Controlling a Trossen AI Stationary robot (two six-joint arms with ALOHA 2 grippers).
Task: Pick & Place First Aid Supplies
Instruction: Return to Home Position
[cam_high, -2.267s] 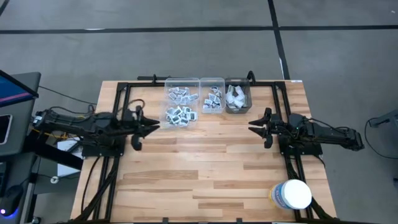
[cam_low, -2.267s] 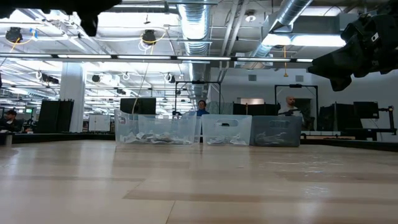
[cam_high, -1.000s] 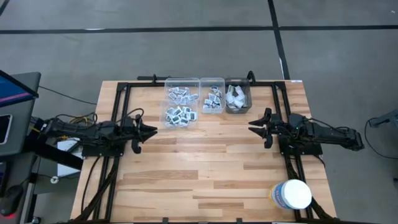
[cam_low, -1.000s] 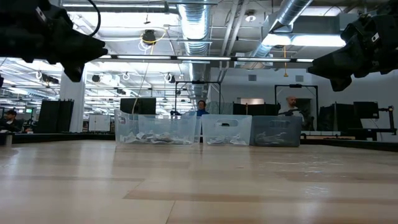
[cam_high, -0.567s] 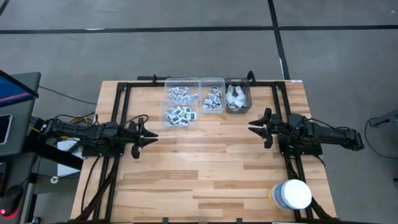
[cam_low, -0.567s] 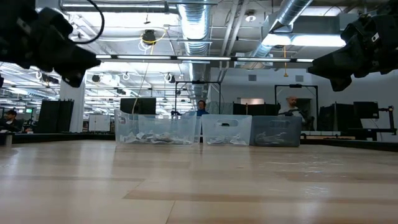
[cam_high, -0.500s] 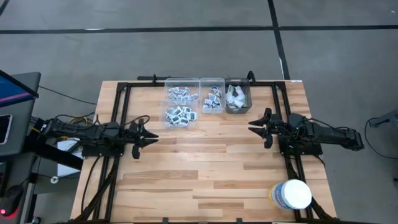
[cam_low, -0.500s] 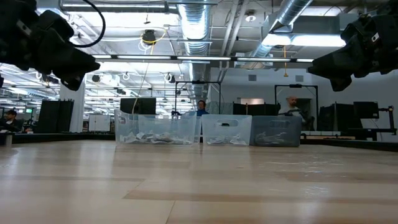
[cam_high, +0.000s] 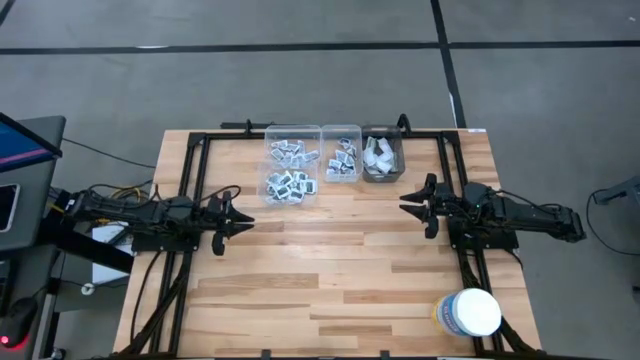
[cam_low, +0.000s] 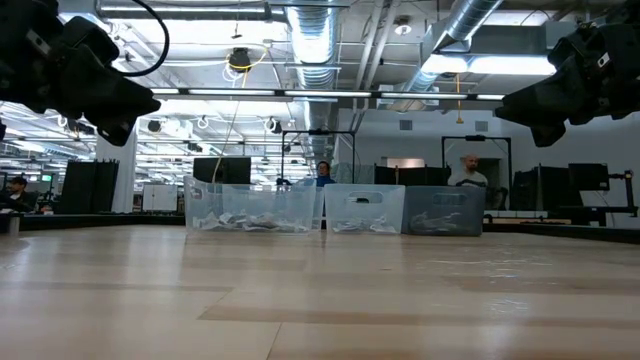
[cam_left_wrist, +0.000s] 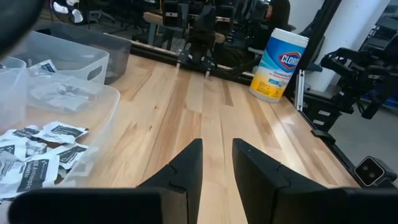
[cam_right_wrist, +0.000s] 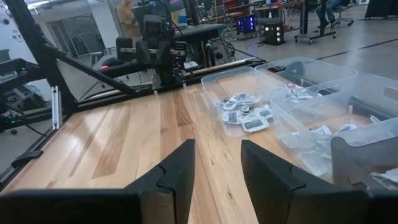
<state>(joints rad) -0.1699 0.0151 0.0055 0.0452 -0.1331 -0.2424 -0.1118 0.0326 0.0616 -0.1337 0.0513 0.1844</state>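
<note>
The first aid supplies lie in three clear bins and one dark grey bin at the table's far edge. Small square packets (cam_high: 288, 183) fill the two left bins (cam_high: 292, 130) and the middle bin (cam_high: 342, 128). Pale wrappers (cam_high: 378, 157) lie in the right bin (cam_high: 383, 130). My left gripper (cam_high: 245, 222) hovers open and level at the table's left, nearer than the left bins; its wrist view shows nothing between its fingers (cam_left_wrist: 186, 168) and packets (cam_left_wrist: 43, 152) beside them. My right gripper (cam_high: 405, 205) hovers open at the table's right, nearer than the right bin, with an empty gap (cam_right_wrist: 216, 165).
A big white round tub (cam_high: 470, 312) with a blue-yellow label (cam_left_wrist: 278, 59) stands at the table's near right corner. Black frame rails (cam_high: 195, 170) run along the left, right and far sides. Bare wood (cam_high: 330, 250) lies between the two grippers.
My left gripper has swung a little toward the table's near edge and tipped to level, then kept still for the last half second. Its fingers stay open.
</note>
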